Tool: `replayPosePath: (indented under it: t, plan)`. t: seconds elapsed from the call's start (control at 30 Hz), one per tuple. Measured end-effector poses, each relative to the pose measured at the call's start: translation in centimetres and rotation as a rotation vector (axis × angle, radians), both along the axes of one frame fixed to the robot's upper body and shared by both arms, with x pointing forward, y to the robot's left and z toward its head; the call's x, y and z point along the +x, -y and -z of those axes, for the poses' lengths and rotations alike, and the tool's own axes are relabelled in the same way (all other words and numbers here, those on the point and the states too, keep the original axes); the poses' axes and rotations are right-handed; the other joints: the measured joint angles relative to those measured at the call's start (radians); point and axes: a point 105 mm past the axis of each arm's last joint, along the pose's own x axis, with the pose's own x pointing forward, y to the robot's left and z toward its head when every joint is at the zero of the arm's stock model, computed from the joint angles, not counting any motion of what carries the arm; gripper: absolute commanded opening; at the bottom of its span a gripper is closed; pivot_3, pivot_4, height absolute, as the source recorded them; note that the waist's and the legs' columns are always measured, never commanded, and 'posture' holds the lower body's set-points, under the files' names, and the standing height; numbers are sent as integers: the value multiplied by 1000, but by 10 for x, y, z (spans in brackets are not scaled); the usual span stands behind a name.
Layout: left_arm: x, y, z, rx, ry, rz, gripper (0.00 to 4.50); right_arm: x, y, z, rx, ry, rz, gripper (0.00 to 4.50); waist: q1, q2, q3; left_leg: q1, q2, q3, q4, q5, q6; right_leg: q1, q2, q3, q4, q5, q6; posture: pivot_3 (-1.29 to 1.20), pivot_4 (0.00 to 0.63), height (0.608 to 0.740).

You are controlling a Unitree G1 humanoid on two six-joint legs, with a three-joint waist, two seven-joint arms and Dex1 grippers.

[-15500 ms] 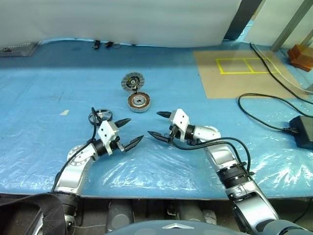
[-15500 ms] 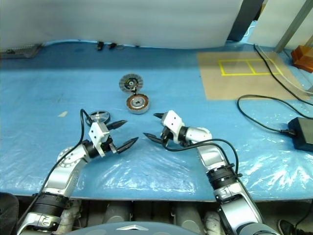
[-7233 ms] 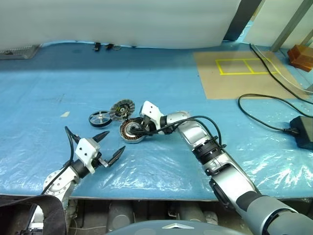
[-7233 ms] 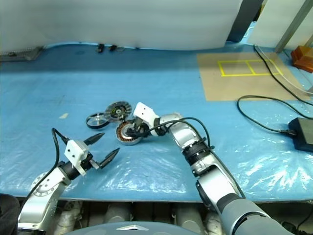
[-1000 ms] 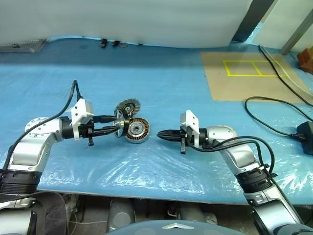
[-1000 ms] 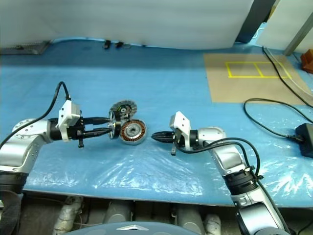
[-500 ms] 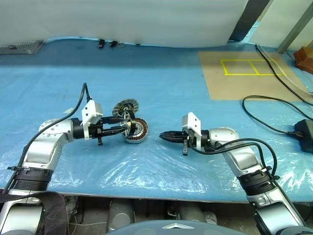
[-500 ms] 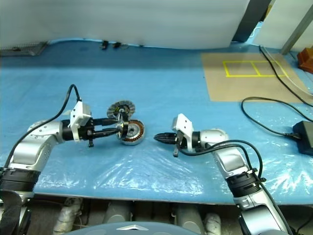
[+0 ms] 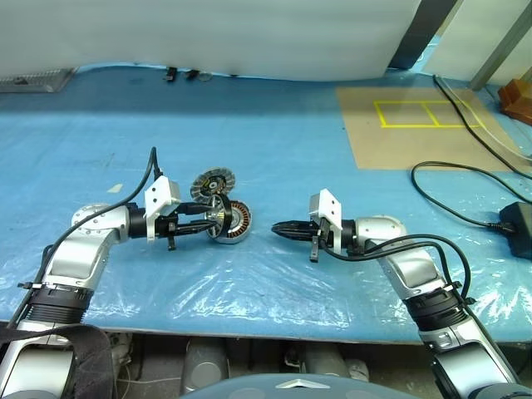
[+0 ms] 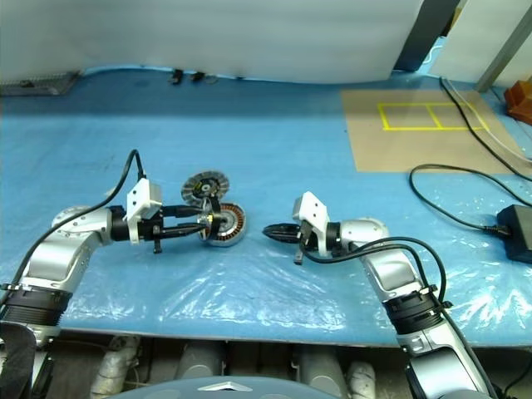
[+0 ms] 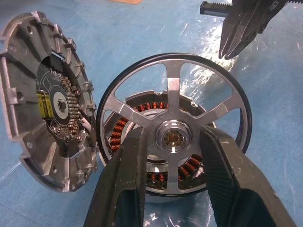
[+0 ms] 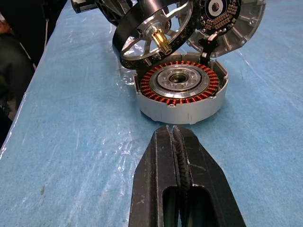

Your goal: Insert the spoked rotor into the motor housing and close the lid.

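My left gripper (image 9: 218, 219) is shut on the spoked rotor (image 11: 173, 75), its two fingers clamping the silver hub. The black-rimmed rotor stands tilted on edge, just above the near-left side of the motor housing (image 9: 238, 219). The housing sits on the blue table with its copper windings (image 12: 180, 87) facing up. The lid (image 9: 212, 184), a grey segmented disc, leans on edge right behind the housing. My right gripper (image 9: 278, 227) is shut and empty. It hovers a short way right of the housing and points at it.
Crinkled clear plastic covers the blue table (image 9: 274, 283). A brown board with yellow tape squares (image 9: 407, 125) lies at the back right. A black cable and power adapter (image 9: 515, 218) are at the far right. The table's front edge runs close below both arms.
My left gripper has carried the rotor closer to the housing, from beside it to over its rim. The right gripper has closed and moved a little. The camera view shifted slightly.
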Motion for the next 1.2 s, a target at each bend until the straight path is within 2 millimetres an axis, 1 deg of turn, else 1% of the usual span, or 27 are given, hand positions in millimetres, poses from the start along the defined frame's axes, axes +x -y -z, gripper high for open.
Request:
replayPosePath:
  t: [0.5, 1.03, 1.1, 1.13, 1.2]
  plan:
    - [4, 5, 1, 30, 6, 10, 1301, 3, 2, 3, -9, 11, 18, 0, 0, 0, 0, 0, 0, 0, 0, 0, 0, 0, 0, 0, 0, 0, 0, 0, 150, 740]
    - [9, 4, 0, 72, 39, -3, 1301, 5, 1, 2, -11, 23, 22, 0, 0, 0, 0, 0, 0, 0, 1, 0, 0, 0, 0, 0, 1, 0, 0, 0, 150, 740]
    - [9, 4, 1, 77, 40, -3, 2033, 6, 2, 3, -14, 23, 24, 0, -1, 0, 0, 0, 0, 0, 1, 0, 0, 0, 0, 0, 1, 0, 0, 0, 150, 740]
    - [9, 3, 2, 85, 38, -3, 2297, 7, 2, 3, -17, 24, 26, 0, -1, 0, 0, 0, 0, 0, 1, 0, 0, 0, 0, 0, 1, 0, 0, 0, 150, 740]
    - [9, 3, 3, 96, 33, -2, 2965, 7, 2, 3, -19, 29, 27, 0, -1, 0, 0, 0, 0, 0, 1, 0, 0, 0, 0, 0, 1, 0, 0, 0, 150, 740]
